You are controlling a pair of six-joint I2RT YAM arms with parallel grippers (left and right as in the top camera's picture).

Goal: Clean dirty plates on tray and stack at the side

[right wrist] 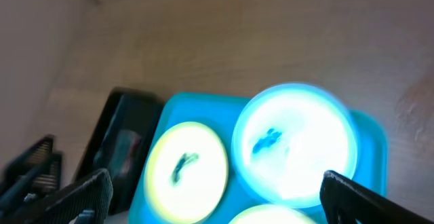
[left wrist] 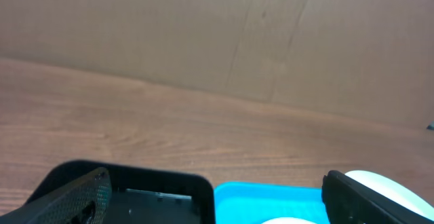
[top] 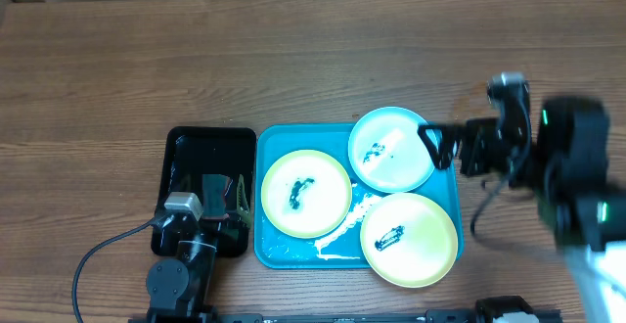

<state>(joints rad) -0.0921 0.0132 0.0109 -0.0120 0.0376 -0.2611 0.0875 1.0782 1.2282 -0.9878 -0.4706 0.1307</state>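
Observation:
The blue tray (top: 275, 252) holds three plates, each with a dark smudge: a light blue plate (top: 393, 149) at the back right, a yellow-green plate (top: 305, 193) at the left and a yellow-green plate (top: 409, 239) at the front right. My right gripper (top: 437, 145) is open and empty at the light blue plate's right edge. In the right wrist view its fingers (right wrist: 217, 200) frame the light blue plate (right wrist: 295, 142) and the left yellow-green plate (right wrist: 186, 163). My left gripper (top: 223, 206) is open and empty over the black tray; its wrist view (left wrist: 217, 207) shows the blue tray (left wrist: 271, 195).
A smaller black tray (top: 186, 152) lies against the blue tray's left side, with something dark and pinkish in it that I cannot make out. White streaks (top: 337, 235) lie on the blue tray between the yellow-green plates. Bare wooden table (top: 293, 59) surrounds both trays.

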